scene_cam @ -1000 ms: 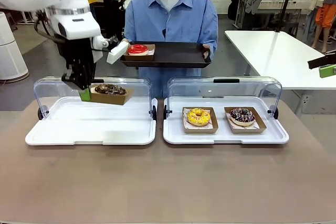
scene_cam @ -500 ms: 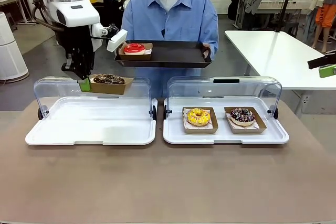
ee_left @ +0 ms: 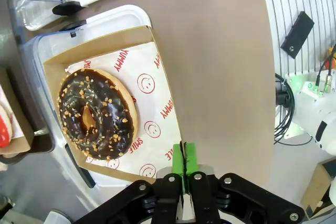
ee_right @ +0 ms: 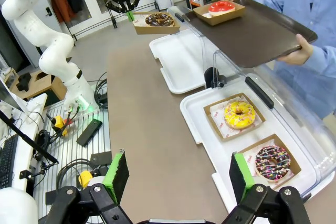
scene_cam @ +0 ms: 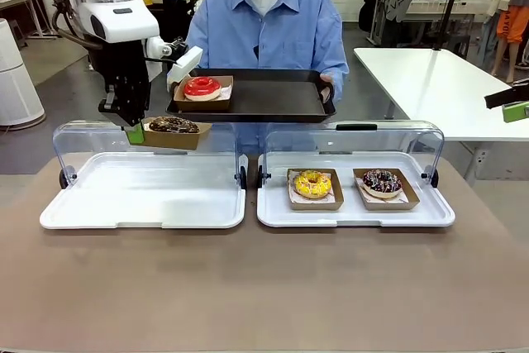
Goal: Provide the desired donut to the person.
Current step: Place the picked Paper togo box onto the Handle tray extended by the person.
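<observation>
Our left gripper (scene_cam: 134, 132), clamped on the rim of the carton (scene_cam: 180, 137) holding the chocolate-nut donut (scene_cam: 172, 125), has raised it above the open display case (scene_cam: 140, 221) while the person (scene_cam: 273, 35) lowers the serving tray (scene_cam: 273, 101) to meet it, so handover looks near. The person's hand at that corner is hidden behind our left arm (scene_cam: 116, 14). Our right gripper (ee_right: 178, 174) gapes empty.

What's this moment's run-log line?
left gripper: shut on chocolate donut box, aloft | right gripper: open | person: holds tray with red donut

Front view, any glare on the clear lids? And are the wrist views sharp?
Front view: faint pale glare along the clear lids. Left wrist view: sharp, small highlights on the chocolate donut in its cardboard tray. Right wrist view: sharp, table tilted in frame.
</observation>
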{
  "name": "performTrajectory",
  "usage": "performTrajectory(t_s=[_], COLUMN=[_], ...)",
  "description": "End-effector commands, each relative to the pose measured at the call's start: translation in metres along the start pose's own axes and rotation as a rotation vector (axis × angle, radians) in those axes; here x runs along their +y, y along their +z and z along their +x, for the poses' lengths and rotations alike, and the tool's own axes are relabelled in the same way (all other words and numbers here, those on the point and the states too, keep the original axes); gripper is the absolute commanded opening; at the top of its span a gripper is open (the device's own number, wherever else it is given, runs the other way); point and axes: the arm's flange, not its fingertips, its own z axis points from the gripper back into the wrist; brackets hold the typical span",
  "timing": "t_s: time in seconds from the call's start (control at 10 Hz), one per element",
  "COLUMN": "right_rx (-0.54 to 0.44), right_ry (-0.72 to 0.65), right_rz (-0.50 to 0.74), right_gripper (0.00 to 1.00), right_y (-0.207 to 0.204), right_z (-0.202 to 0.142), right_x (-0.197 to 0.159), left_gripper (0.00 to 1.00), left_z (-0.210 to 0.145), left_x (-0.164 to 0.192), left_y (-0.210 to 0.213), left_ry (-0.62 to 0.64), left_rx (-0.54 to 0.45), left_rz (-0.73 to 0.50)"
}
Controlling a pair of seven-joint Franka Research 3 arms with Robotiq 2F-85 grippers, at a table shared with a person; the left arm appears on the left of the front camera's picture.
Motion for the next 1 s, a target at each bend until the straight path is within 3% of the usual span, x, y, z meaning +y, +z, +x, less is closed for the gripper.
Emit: performTrajectory(t_s=[0.0, 0.7, 0.9], right_rx=[-0.019, -0.019, -0.019], right_ry=[0.010, 0.010, 0.010], right_rz=[0.004, 0.004, 0.004], right_gripper=[1.00, 1.00, 1.00], right_y=[0.000, 0.000, 0.000], right_z=[0.001, 0.001, 0.001], right_x=[0.000, 0.000, 0.000], left_gripper=[0.00, 0.01, 0.01], left_z=[-0.001, 0.000, 0.008], left_x=[-0.002, 0.000, 0.006], left_y=[0.003, 0.000, 0.043], left_ry=[0.008, 0.001, -0.016], left_rx=[0.003, 0.000, -0.021], left_rz=[0.005, 0.000, 0.036])
